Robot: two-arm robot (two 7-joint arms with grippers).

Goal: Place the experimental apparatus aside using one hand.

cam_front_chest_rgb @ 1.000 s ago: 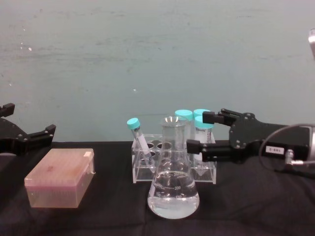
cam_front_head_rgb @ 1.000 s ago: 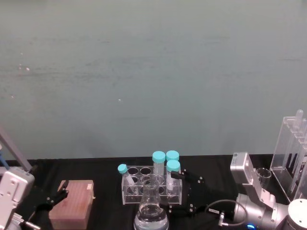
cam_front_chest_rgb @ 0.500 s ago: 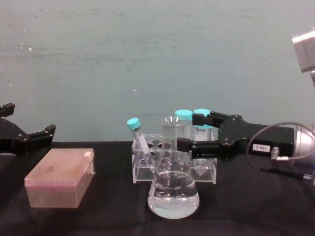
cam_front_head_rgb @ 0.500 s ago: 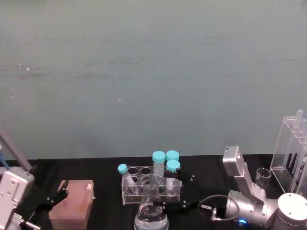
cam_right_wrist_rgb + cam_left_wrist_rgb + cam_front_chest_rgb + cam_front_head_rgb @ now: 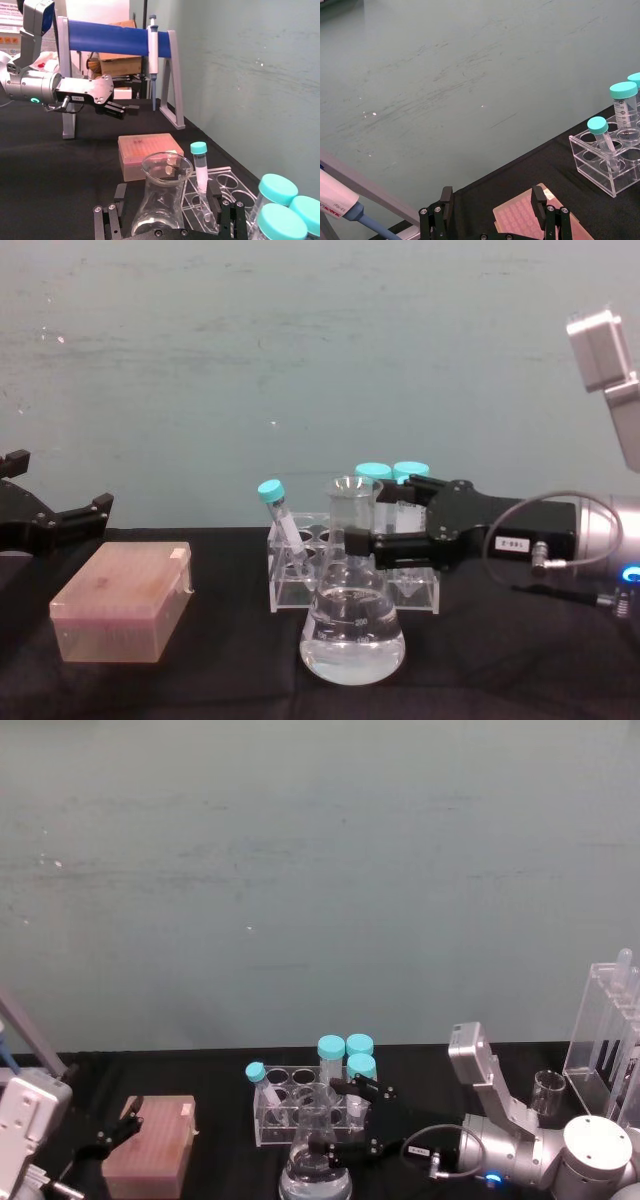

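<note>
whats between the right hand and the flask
Nothing. In the right wrist view the flask stands between the right hand's open fingers, with a gap on either side. The left hand hangs idle.

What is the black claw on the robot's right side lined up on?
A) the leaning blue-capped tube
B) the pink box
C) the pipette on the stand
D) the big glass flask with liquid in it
D: the right gripper has its fingers open on either side of the conical flask at its neck; the left gripper sits open over by the pink box.
</note>
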